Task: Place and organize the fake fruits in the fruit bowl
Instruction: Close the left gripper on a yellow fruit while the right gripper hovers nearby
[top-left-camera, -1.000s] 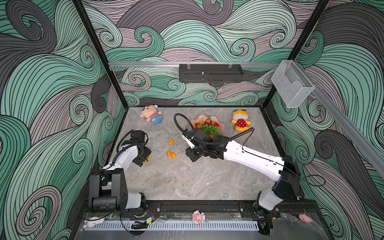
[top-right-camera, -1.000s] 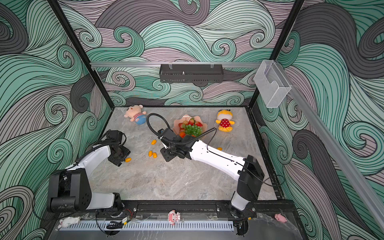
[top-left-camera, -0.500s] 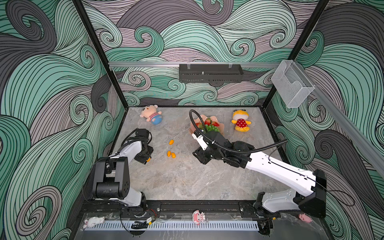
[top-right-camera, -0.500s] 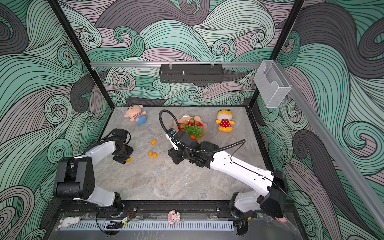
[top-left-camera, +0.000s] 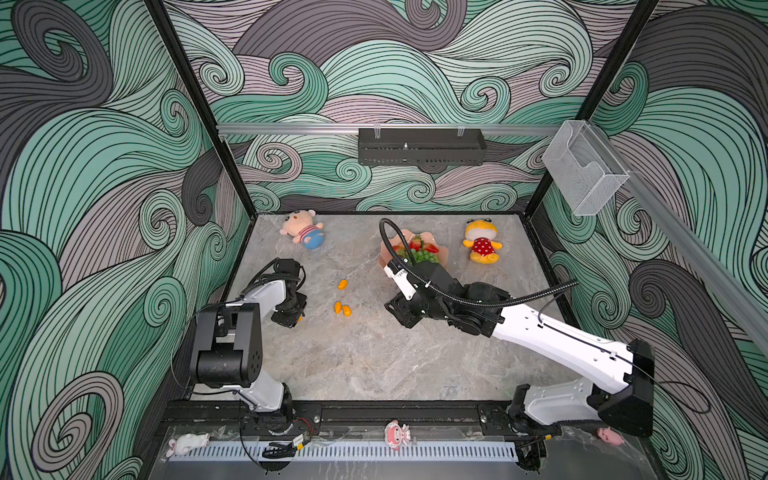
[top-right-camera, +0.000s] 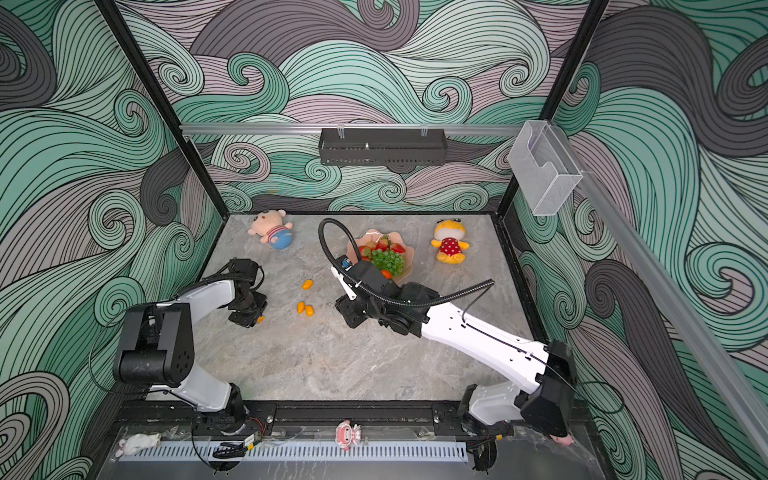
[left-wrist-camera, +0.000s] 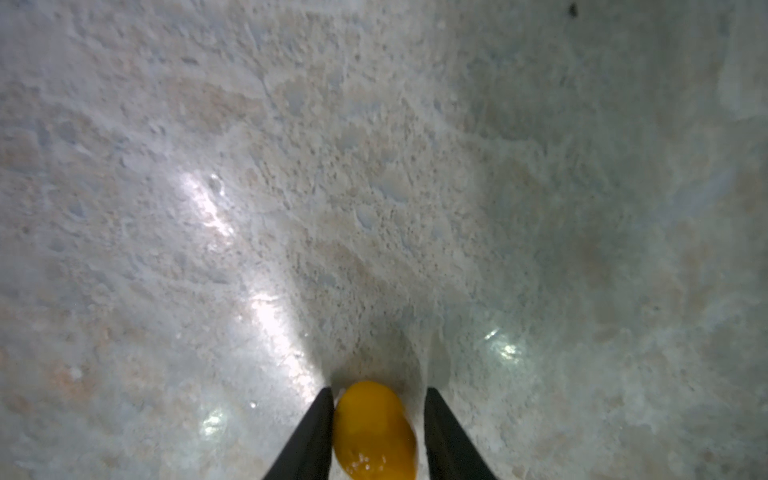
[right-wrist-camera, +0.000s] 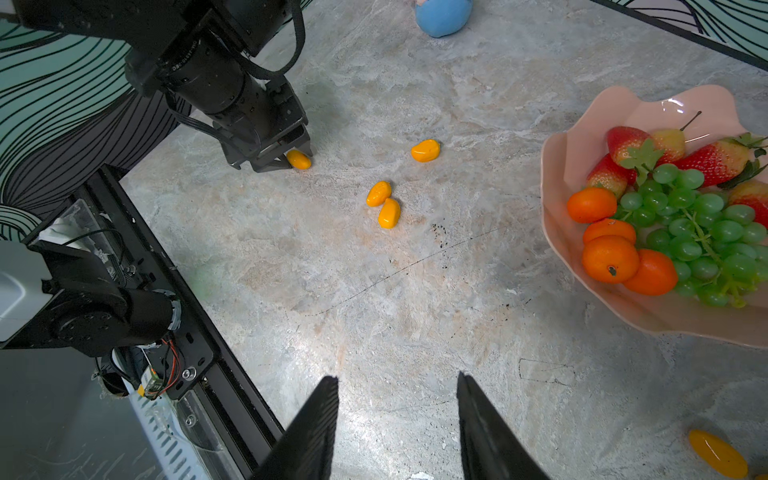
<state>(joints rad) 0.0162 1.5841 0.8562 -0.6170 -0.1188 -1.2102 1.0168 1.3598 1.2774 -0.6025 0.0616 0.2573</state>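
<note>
**Left of the fruit bowl, four kumquats lie loose**

Around the fruit bowl (right-wrist-camera: 559, 162) spreads one grey marbled table (top-left-camera: 374, 365), with the bowl near its back edge. Two arms work over it. The right arm (top-left-camera: 552, 345) reaches across in front of the bowl. In both top views its wrist and one black ribbed hose (top-left-camera: 384, 237) cover the bowl's near and left rim. The right gripper (right-wrist-camera: 397, 376) hangs over bare table in front of the bowl, jaws parted and empty. The left gripper (left-wrist-camera: 379, 390) is down on the table well to the bowl's left, straddling one kumquat (left-wrist-camera: 374, 432). One finger (left-wrist-camera: 316, 428) lies against it and a sliver of table shows at the other, so nothing is clamped yet.

Two plush toys flank the bowl: a pink-faced doll (top-left-camera: 302, 232) well to its left and a yellow doll (top-left-camera: 482, 245) near its right.

Inside the bowl lie one grape bunch (right-wrist-camera: 698, 232), four tangerines (right-wrist-camera: 610, 258) packed against the bowl's wall and touching the grapes, and at least four strawberries (right-wrist-camera: 715, 160). The frame edge cuts off any more.

Outside the bowl are at least six kumquats. One is at the left gripper. A touching pair (right-wrist-camera: 384, 203) and a single (right-wrist-camera: 425, 150) lie between that gripper and the bowl. At least two more (right-wrist-camera: 717, 453) lie a little way off from the bowl, in front and to its right, hidden under the right arm in the top views.
</note>
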